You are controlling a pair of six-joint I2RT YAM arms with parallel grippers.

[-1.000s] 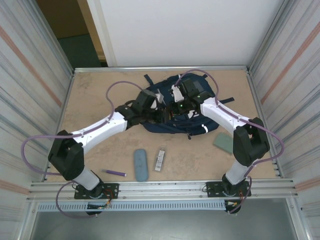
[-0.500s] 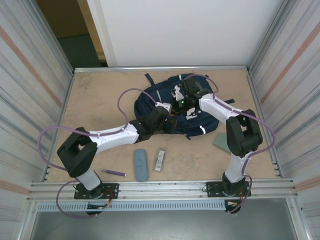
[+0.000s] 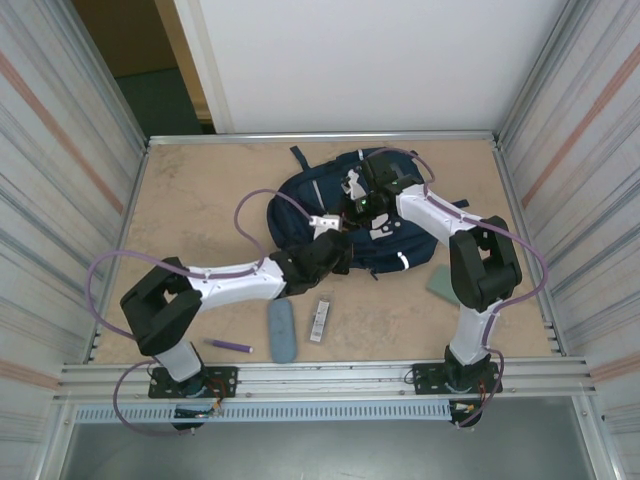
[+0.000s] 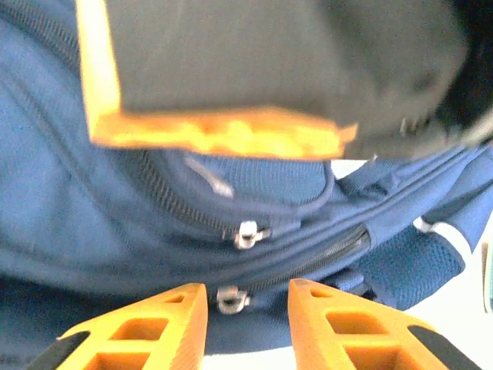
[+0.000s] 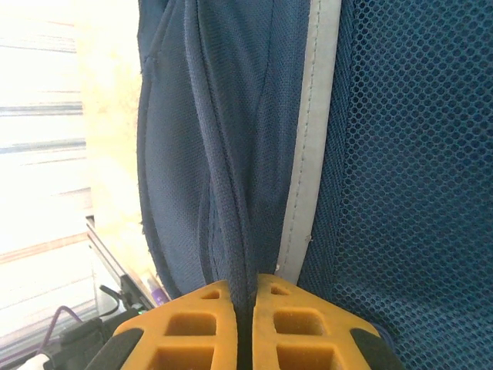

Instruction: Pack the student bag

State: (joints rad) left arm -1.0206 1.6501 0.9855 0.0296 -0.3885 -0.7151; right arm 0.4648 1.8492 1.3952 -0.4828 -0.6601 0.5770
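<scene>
Backpack (image 3: pixel 300 205) is lying toward the table's far side, its contents too dark to tell. Right gripper (image 5: pixel 245 297) is pinching its fabric fold. Left gripper (image 4: pixel 246 289) is hovering over zip pulls (image 4: pixel 246 233), jaws narrowly parted.

You are looking at a left arm (image 3: pixel 235 280) and a right arm (image 3: pixel 430 212) built of white links between bulky black joints, each trailed by a looping purple cable (image 3: pixel 92 290) and mounted on a black base (image 3: pixel 185 380), with the left gripper (image 4: pixel 245 291) ending in hollow-celled orange fingers (image 4: pixel 146 331) edged in black.
</scene>
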